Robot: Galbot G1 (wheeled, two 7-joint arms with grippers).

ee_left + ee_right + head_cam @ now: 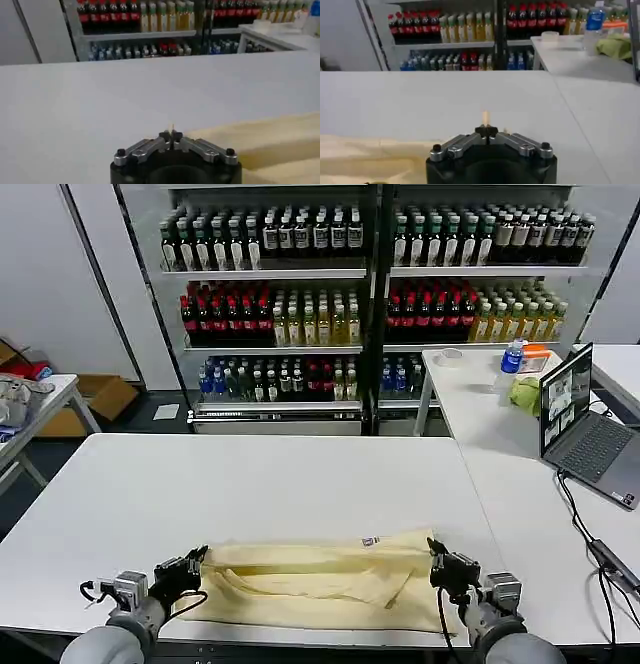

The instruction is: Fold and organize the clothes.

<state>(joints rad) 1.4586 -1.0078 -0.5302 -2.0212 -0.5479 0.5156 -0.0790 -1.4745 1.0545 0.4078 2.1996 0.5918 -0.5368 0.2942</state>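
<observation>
The clothes are one pale cream-yellow T-shirt (320,581), folded into a long band across the near edge of the white table (250,484), with a small label (370,541) at its far edge. My left gripper (197,557) is shut on the shirt's left end, a thin sliver of fabric (172,128) poking up between its tips (170,135). At the shirt's right end my right gripper (436,550) is shut on the fabric too, a small cream tab (485,118) standing above its tips (486,131). The shirt (260,142) lies beside the left gripper, and the shirt (365,155) beside the right.
A second white table (520,484) joins on the right, carrying an open laptop (585,429), cables, a lime-green lump (525,394) and a blue bottle (512,356). Drink shelves (370,294) line the back wall. A side table with a grey bundle (15,399) stands far left.
</observation>
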